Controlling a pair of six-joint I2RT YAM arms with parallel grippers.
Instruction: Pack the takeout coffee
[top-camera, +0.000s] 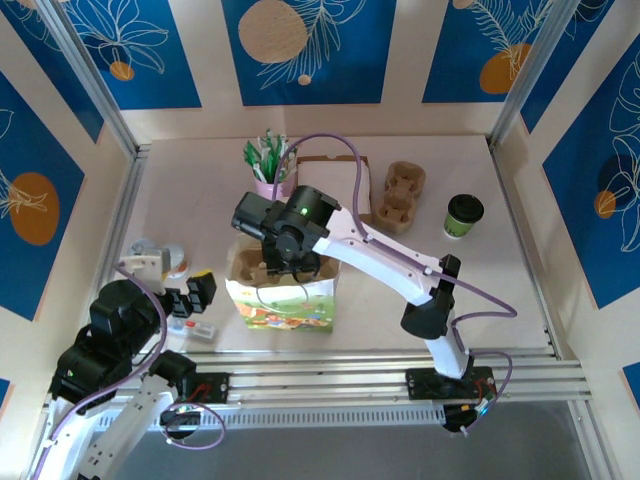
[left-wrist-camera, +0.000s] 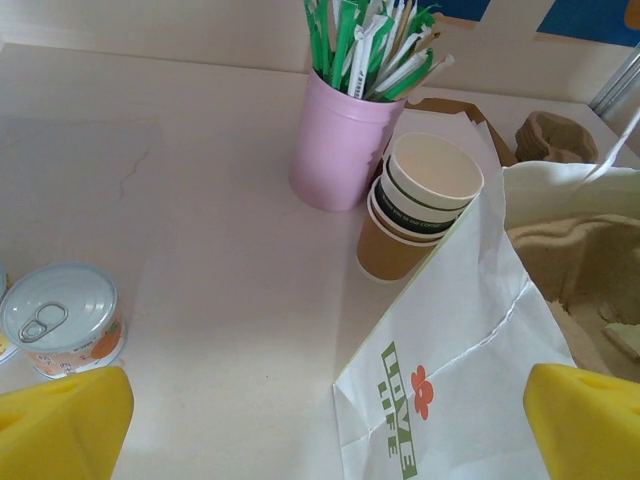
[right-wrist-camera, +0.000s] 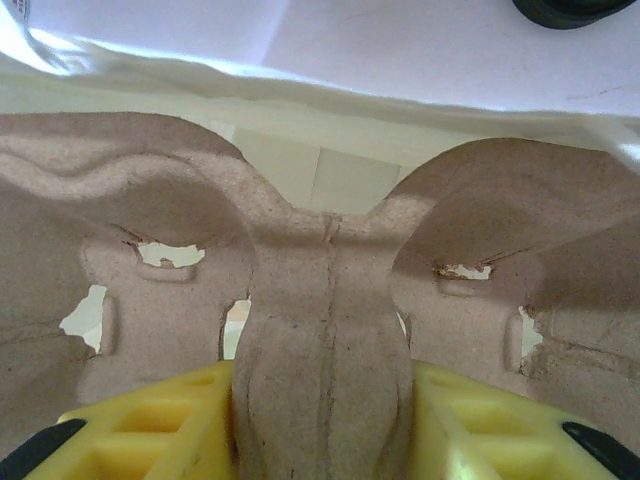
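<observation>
Well right of the right claw (right-wrist-camera: 322, 420), clamped on the carrier (right-wrist-camera: 320, 300) inside the bag (top-camera: 285, 305), the coffee (top-camera: 464, 215) stands upright on the counter (top-camera: 200, 200), farther from the wide-open left claw (left-wrist-camera: 322, 425).

Right gripper (top-camera: 283, 268) was down in the bag (top-camera: 285, 305), where a brown carrier (top-camera: 246, 264) sat. Coffee (top-camera: 464, 215) stood well off to the right, left gripper (top-camera: 195, 295) held high near a can (top-camera: 170, 262).

Pale beige desk (top-camera: 190, 200), cream walls (top-camera: 205, 60) behind the desk with blue leaf-print panels (top-camera: 300, 50), silver posts (top-camera: 95, 85) at its back corners, aluminium rails (top-camera: 330, 370) along its near edge, even light
</observation>
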